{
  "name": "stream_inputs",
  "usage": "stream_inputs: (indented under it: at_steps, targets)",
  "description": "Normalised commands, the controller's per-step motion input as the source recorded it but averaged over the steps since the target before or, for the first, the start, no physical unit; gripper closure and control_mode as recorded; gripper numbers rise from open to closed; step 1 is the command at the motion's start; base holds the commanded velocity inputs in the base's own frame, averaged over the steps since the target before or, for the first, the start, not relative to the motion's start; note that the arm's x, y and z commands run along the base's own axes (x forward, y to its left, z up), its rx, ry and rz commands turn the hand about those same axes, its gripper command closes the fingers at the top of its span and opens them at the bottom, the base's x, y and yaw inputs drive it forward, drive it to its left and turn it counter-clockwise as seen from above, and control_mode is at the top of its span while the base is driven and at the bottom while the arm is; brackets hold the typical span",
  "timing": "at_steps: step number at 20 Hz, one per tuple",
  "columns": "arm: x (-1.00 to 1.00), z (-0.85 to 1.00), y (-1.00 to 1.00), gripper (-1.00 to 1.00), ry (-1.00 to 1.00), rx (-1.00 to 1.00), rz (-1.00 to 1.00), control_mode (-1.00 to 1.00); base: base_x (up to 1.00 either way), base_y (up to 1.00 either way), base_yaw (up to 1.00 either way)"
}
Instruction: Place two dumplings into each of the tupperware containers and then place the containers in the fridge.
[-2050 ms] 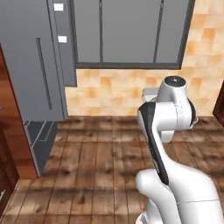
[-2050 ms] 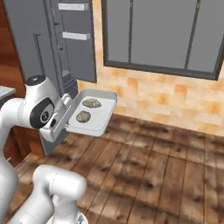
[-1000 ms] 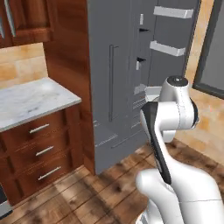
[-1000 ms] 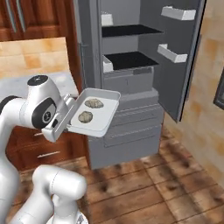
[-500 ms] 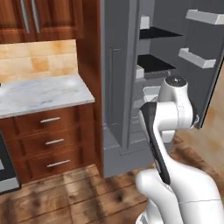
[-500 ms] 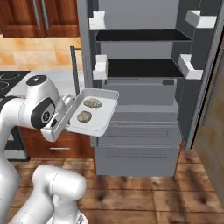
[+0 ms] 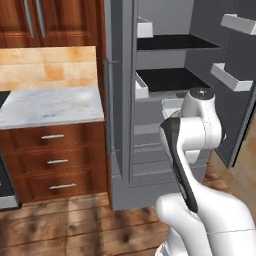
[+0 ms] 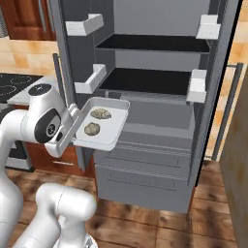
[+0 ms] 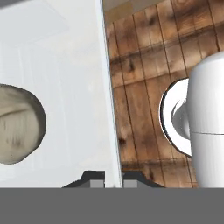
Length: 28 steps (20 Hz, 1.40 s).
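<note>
Right base view: the gripper (image 8: 72, 127) is clamped on the near rim of a see-through grey tupperware container (image 8: 115, 130), which it holds level in the air in front of the open fridge (image 8: 160, 145). Two dumplings (image 8: 100, 114) lie inside the tub, one nearer the fridge and one nearer the arm, slightly apart. The container hangs just below the level of the lower black shelf (image 8: 145, 80) and above the grey drawers (image 8: 140, 181). White door bins (image 8: 92, 77) line both open doors.

Hand view: the finger tips (image 9: 94, 181) pinch the tub's edge (image 9: 108, 109), with one dumpling (image 9: 19, 124) close by and wooden floor (image 9: 140, 87) beneath.

Left base view: a marble counter (image 7: 50, 105) over wooden drawers (image 7: 55, 160) stands left of the fridge.
</note>
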Motion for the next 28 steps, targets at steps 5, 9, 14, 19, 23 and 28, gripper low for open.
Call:
stream_inputs:
  at_steps: [5, 9, 14, 19, 23, 28]
  targets:
    - [0.0, 0.0, 0.0, 1.0, 0.0, 0.0, 0.0, 1.0, 0.76, -0.43, 0.03]
    - [0.0, 0.0, 0.0, 1.0, 0.0, 0.0, 0.0, 1.0, 0.47, -0.48, 0.0]
    - [0.0, 0.0, 0.0, 1.0, 0.0, 0.0, 0.0, 1.0, 0.52, -0.53, 0.0]
    - [0.0, 0.0, 0.0, 1.0, 0.0, 0.0, 0.0, 1.0, 0.53, -0.38, -0.01]
    - [0.0, 0.0, 0.0, 1.0, 0.0, 0.0, 0.0, 1.0, 0.75, -0.06, 0.0]
    - [0.0, 0.0, 0.0, 1.0, 0.0, 0.0, 0.0, 1.0, 0.53, -0.1, -0.14]
